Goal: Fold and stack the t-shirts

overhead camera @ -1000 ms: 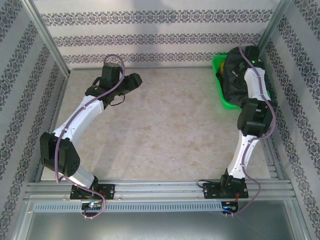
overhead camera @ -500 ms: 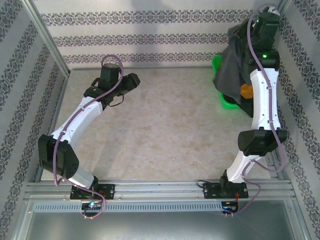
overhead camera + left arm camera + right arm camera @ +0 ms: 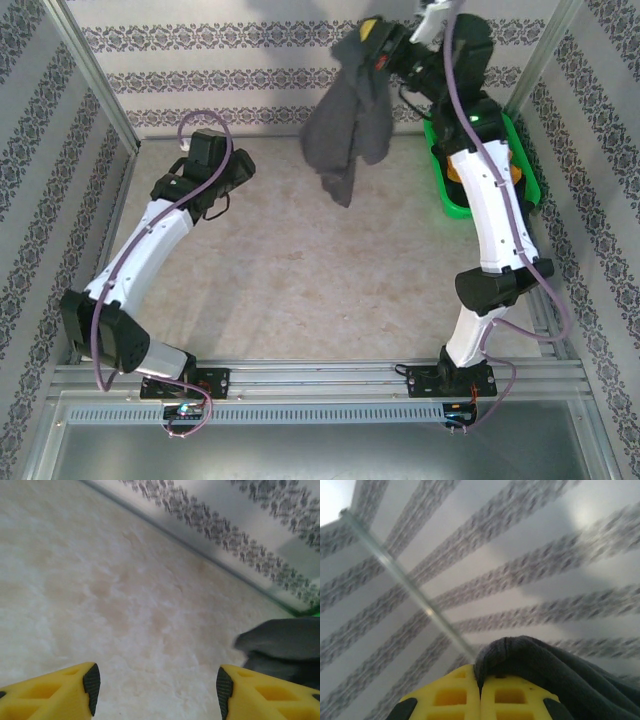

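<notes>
A dark charcoal grey t-shirt hangs in the air over the far middle of the table. My right gripper holds it high up near the back wall, shut on a fold of the cloth. In the green basket at the far right lies a mustard orange t-shirt, mostly hidden behind my right arm. My left gripper hovers open over bare table at the far left, nothing between its yellow fingers. The hanging grey t-shirt shows at the right edge of the left wrist view.
Patterned walls enclose the table on three sides; a metal corner post runs close to my right gripper. The beige tabletop lies bare in front of both arms. The rail with the arm bases lines the near edge.
My right arm has lifted the grey t-shirt out of the basket and swung it up and left over the table. My left arm has drawn back a little to the left.
</notes>
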